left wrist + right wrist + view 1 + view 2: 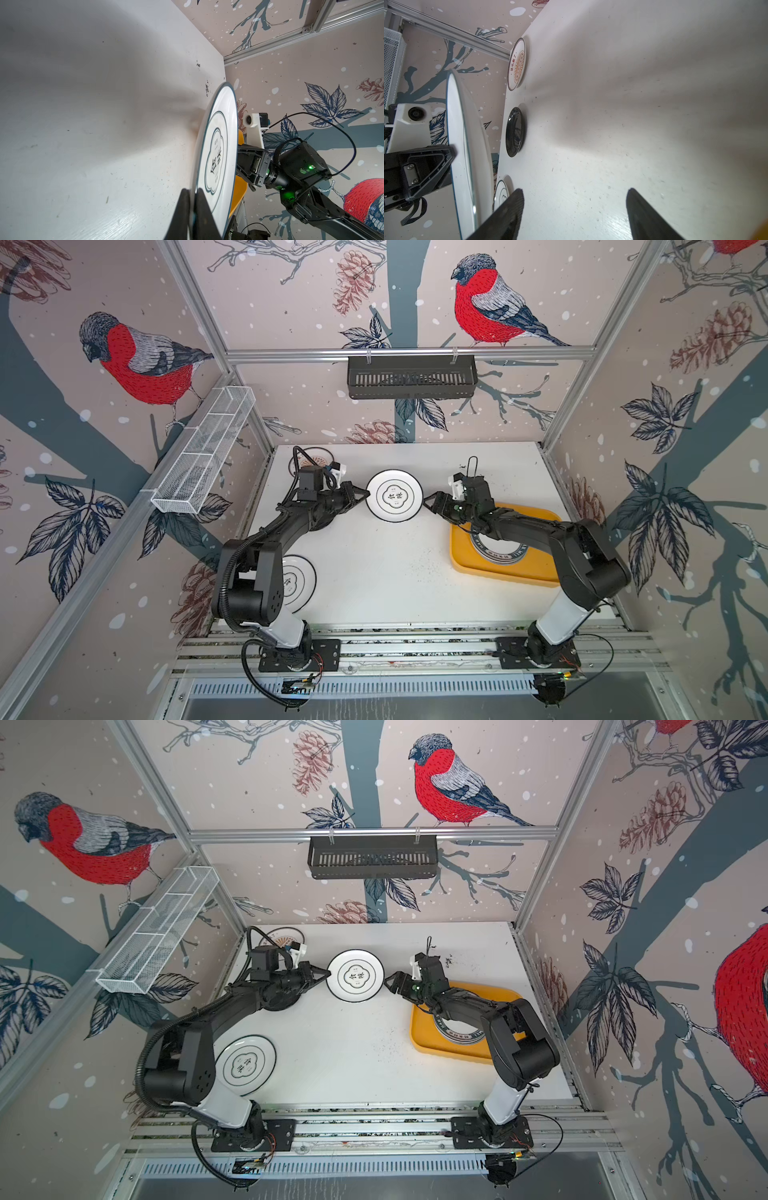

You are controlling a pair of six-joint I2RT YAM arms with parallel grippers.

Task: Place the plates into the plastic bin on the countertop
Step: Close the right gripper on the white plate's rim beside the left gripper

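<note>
A white plate with a flower outline point(395, 495) point(355, 975) hangs level above the middle of the countertop point(395, 572). My left gripper point(365, 494) point(192, 190) is shut on its left rim. My right gripper point(428, 502) point(575, 190) stands open at the plate's right edge; in the right wrist view the plate point(467, 145) lies beside the jaws, not between them. The yellow plastic bin point(461, 556) point(419, 1036) sits at the right under my right arm, holding a dark-rimmed plate point(498, 556).
A cream sunburst plate point(316, 458) point(517, 64) lies at the back left, a black plate point(515, 132) under my left arm, another flower plate point(245, 1060) at the front left. A black slotted basket point(411, 377) and a white wire basket point(208, 452) hang on the walls.
</note>
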